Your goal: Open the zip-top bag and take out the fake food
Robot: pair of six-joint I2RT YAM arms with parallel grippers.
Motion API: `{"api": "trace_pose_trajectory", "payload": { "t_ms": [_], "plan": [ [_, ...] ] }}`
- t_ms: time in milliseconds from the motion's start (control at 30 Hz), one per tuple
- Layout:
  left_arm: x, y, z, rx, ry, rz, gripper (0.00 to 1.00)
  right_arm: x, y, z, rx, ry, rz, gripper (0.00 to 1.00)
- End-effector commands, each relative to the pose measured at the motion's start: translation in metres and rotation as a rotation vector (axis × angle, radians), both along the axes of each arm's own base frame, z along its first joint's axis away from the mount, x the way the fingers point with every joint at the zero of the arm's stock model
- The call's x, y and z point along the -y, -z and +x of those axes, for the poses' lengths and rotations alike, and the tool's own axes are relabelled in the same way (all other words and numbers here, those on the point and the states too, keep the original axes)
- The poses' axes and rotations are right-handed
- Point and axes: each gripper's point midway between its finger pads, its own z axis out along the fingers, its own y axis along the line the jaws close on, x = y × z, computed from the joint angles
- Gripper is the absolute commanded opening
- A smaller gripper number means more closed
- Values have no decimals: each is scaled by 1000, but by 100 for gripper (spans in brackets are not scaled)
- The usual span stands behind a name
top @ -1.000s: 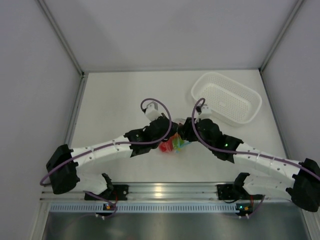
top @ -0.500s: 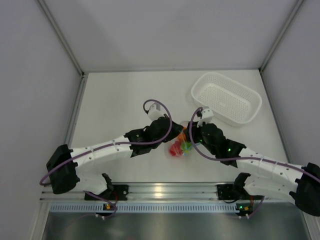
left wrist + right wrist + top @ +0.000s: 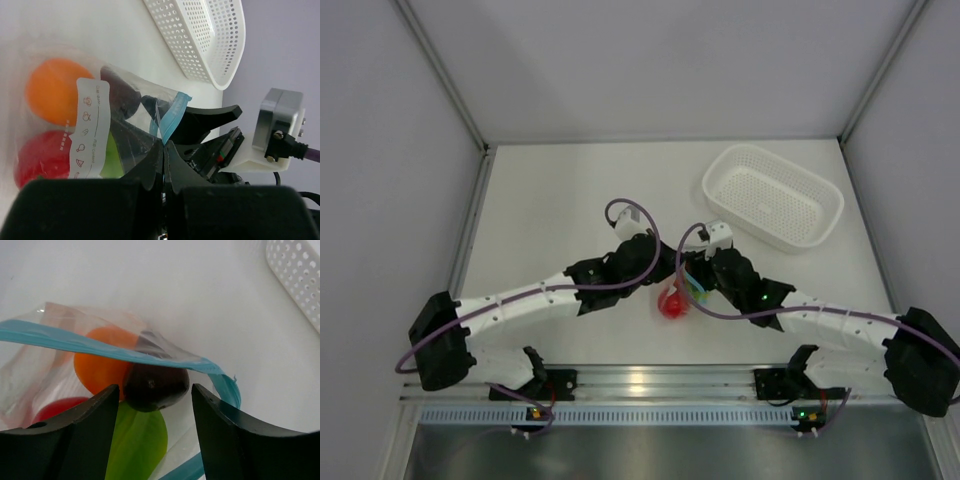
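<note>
The zip-top bag (image 3: 92, 125) is clear, with a blue-teal zip strip (image 3: 100, 347), and its mouth gapes open. My left gripper (image 3: 164, 146) is shut on one lip of that strip. Inside lies the fake food: an orange ball (image 3: 97, 369), a dark maroon piece (image 3: 156, 385), a lime-green piece (image 3: 140, 440) and a red ball (image 3: 55, 407). My right gripper (image 3: 156, 407) is open at the bag's mouth, a finger on each side of the maroon piece and not touching it. From above, the bag (image 3: 672, 302) hangs between both grippers, left (image 3: 665, 270) and right (image 3: 692, 278).
A white perforated basket (image 3: 820, 190) stands at the back right of the table and shows in both wrist views (image 3: 227, 55) (image 3: 300, 275). Grey walls close in the table at the left, back and right.
My right gripper has opened wider and moved down, in toward the bag's mouth. The bag has sunk slightly toward the table's near edge. The left gripper keeps its hold.
</note>
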Motion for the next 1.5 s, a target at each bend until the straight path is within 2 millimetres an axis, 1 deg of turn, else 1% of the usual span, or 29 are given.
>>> {"api": "trace_pose_trajectory", "payload": {
  "t_ms": [0, 67, 200, 267, 300, 333, 433, 467, 500, 567, 600, 633, 667, 700, 733, 767, 800, 867, 900, 933, 967, 1033, 1100, 1133, 1167, 1233, 1333, 1367, 1467],
  "plan": [
    [7, -28, -5, 27, 26, -104, 0, -6, 2, 9, 26, 0, 44, 61],
    [7, -22, -5, 19, 28, -95, 0, -5, 7, 12, 24, 13, 54, 56],
    [4, -10, -9, -13, 42, -89, 0, -6, 13, 17, 29, 25, 76, 55],
    [5, -6, -12, -28, 60, -89, 0, -10, 14, 18, 33, 11, 111, 58],
    [5, -5, -11, -28, 62, -91, 0, -12, 13, 18, 36, 4, 132, 61],
    [5, -7, -12, -25, 70, -99, 0, -12, 15, 20, 27, 12, 158, 66],
    [6, -6, -14, -33, 87, -101, 0, -18, 8, 26, 42, 22, 228, 66],
    [7, -5, -15, -34, 92, -100, 0, -18, 10, 26, 35, 29, 231, 66],
    [7, -6, -15, -34, 95, -101, 0, -21, 5, 28, 48, 27, 257, 65],
    [9, -5, -14, -27, 102, -91, 0, -29, 5, 29, 36, 0, 280, 64],
    [10, -3, -16, -32, 116, -84, 0, -32, 9, 30, 21, -5, 270, 63],
    [11, -1, -15, -31, 124, -76, 0, -36, 4, 32, 23, -17, 280, 61],
    [12, 6, -14, -34, 130, -55, 0, -41, 3, 29, 16, -42, 289, 57],
    [10, 8, -10, -26, 126, -42, 0, -41, -1, 28, 20, -44, 303, 56],
    [10, 11, -7, -12, 134, -14, 0, -39, -1, 27, 15, -35, 313, 56],
    [8, 22, -5, -23, 133, 16, 0, -34, -2, 29, 23, -6, 312, 57],
    [5, 25, 1, -4, 142, 48, 0, -30, -4, 29, 27, 16, 311, 57],
    [-4, 37, 11, -5, 106, 107, 0, -19, 3, 29, 5, 68, 281, 56],
    [-8, 40, 16, 6, 91, 130, 0, -16, 5, 29, 2, 79, 270, 55],
    [-23, 48, 23, 19, 56, 193, 0, -12, 9, 25, -8, 82, 267, 56],
    [-23, 47, 23, 20, 55, 192, 0, -13, 8, 26, -3, 81, 273, 56],
    [-35, 52, 31, 30, 23, 234, 0, -17, 14, 23, -18, 51, 262, 57],
    [-44, 57, 39, 21, 6, 254, 0, -29, 14, 20, -27, -13, 264, 58],
    [-47, 59, 40, 18, 4, 261, 0, -32, 21, 20, -38, -40, 236, 58],
    [-48, 62, 41, 11, 8, 266, 0, -37, 18, 23, -35, -50, 236, 58],
    [-50, 65, 43, 2, 19, 270, 0, -41, 21, 27, -38, -63, 206, 58],
    [-50, 72, 44, -15, 32, 279, 0, -48, 21, 30, -29, -97, 188, 59],
    [-50, 74, 45, -18, 33, 282, 0, -51, 16, 32, -20, -108, 194, 60],
    [-49, 80, 45, -34, 47, 287, 0, -57, 15, 37, -13, -123, 185, 63]
  ]
}}
